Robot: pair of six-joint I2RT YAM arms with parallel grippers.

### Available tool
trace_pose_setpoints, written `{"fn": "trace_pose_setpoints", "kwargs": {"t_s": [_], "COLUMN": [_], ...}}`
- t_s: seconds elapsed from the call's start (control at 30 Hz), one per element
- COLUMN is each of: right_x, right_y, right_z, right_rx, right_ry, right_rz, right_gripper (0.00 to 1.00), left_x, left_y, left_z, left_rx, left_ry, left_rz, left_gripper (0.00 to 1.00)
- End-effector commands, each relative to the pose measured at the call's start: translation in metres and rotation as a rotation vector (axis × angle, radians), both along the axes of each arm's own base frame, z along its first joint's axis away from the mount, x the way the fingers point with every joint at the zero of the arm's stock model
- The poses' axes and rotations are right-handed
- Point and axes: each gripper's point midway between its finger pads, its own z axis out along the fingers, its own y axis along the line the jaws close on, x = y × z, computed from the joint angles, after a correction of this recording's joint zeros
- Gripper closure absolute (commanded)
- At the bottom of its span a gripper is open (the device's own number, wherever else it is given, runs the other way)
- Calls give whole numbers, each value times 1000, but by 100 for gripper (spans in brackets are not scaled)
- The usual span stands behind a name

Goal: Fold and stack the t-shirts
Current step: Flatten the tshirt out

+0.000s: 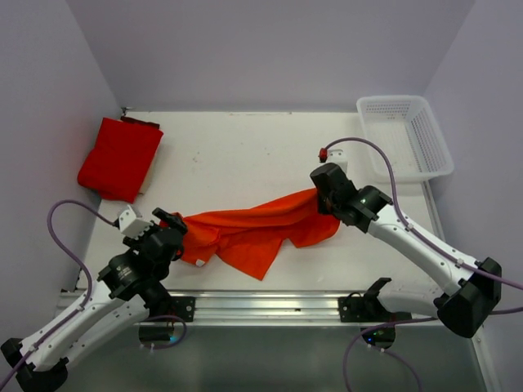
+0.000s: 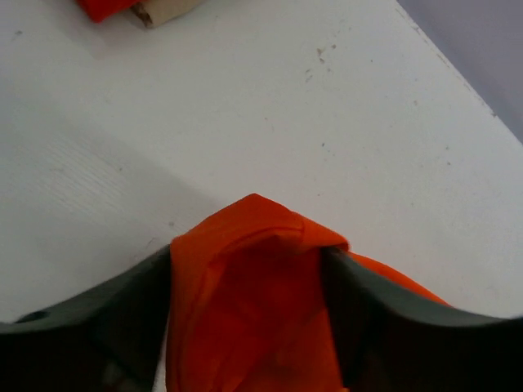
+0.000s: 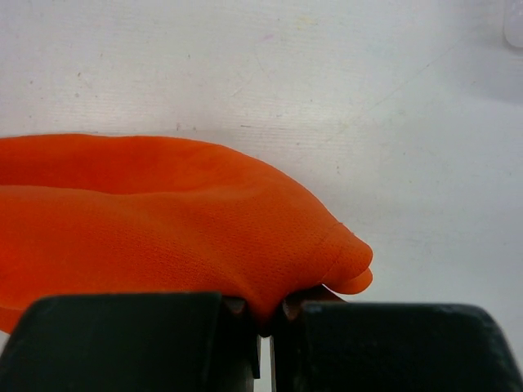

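orange shirt [image 1: 253, 229]: lay crumpled in a long band across the near half of the table [image 1: 245, 155], strung between the two grippers. A loose flap pointed toward the near edge.
cloth: plain orange, with a fine mesh weave visible in the right wrist view.
left end: bunched at the left gripper [image 1: 173, 222], near the table's left edge.
left gripper state: fingers [image 2: 122, 310] stood spread wide. A hump of orange cloth sat in the gap, touching both inner faces.
right end: ran up to the right gripper [image 1: 321, 198], farther back on the table than the left end.
right gripper state: fingers [image 3: 122, 335] were pressed together, pinching a folded edge of the orange shirt. The cloth bulged out over the fingertips.
red shirt [image 1: 120, 158]: folded into a rough rectangle at the far-left corner of the table, well apart from the orange shirt and from both grippers.
markings: a tan patch [image 2: 163, 10] showed beside red cloth at the top edge of the left wrist view, too blurred to read.
basket [image 1: 433, 147]: white mesh, at the far-right corner with its long side along the right edge, apart from both shirts.
cables [image 1: 384, 163]: purple, one looping along each arm.
rail [image 1: 261, 304]: metal, along the near edge, with both arm bases on it.
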Motion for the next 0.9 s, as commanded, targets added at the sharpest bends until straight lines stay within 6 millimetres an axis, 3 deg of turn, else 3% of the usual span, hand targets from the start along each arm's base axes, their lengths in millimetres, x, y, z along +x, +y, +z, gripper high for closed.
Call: {"fn": "trace_pose_setpoints", "kwargs": {"t_s": [0.0,0.1,0.3,0.5,0.63,0.77,0.87], "right_x": [11,14,19,23,23,22,22], "right_y": [-1,3,9,5,2,-1,-5], "right_z": [11,8,0,-9,-8,-8,-7], "right_rx": [2,4,10,7,12,20,19], "right_ry": [-20,-9,11,28,27,28,27], "right_rz": [-36,-29,-20,-30,-29,-32,-34], "right_gripper": [100,100,100,100,100,100,100], "left_x": [-8,-7,-3,-3,-2,-5,-7], "left_y": [16,2,-47,-83,-78,-76,-76], "left_z": [-11,-13,2,16,-7,-50,-69], "left_rx": [-65,-76,-87,-85,-31,13,-13], "left_ry": [-19,6,57,77,133,266,360], "left_rz": [112,29,-244,-446,-424,-428,-434], "left_gripper": [10,0,0,0,5,12,20]}}
